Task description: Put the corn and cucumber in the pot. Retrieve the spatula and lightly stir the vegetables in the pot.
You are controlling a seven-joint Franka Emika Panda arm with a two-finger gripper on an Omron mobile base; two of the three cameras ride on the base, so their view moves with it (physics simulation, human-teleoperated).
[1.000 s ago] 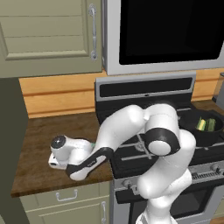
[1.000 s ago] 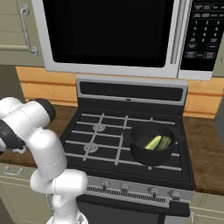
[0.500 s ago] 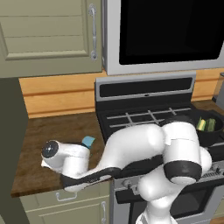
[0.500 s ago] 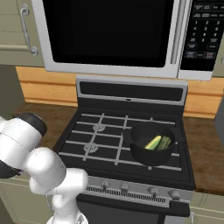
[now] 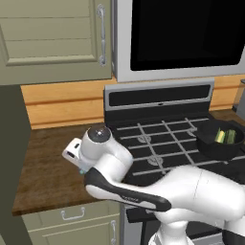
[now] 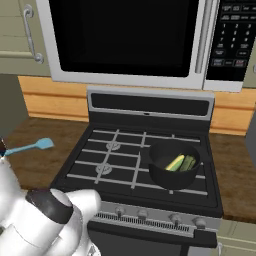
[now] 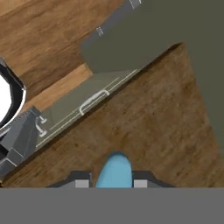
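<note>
Spatula [image 6: 31,146]: handle end cut off by left edge in right base view; hand view, blade end visible between gripper [image 7: 114,183] tips. Pot [image 5: 219,143]: corn, cucumber half hidden behind rim.

A glossy white arm [image 5: 191,191] built of rounded, swollen segments is seen, with black bands set where the segments meet. One joint is capped by a flat grey disc [image 5: 99,135], and a small white boxy block [image 5: 72,150] is attached beside it. In the right base view, a dark grey collar [image 6: 50,204] is set between white shells.
</note>
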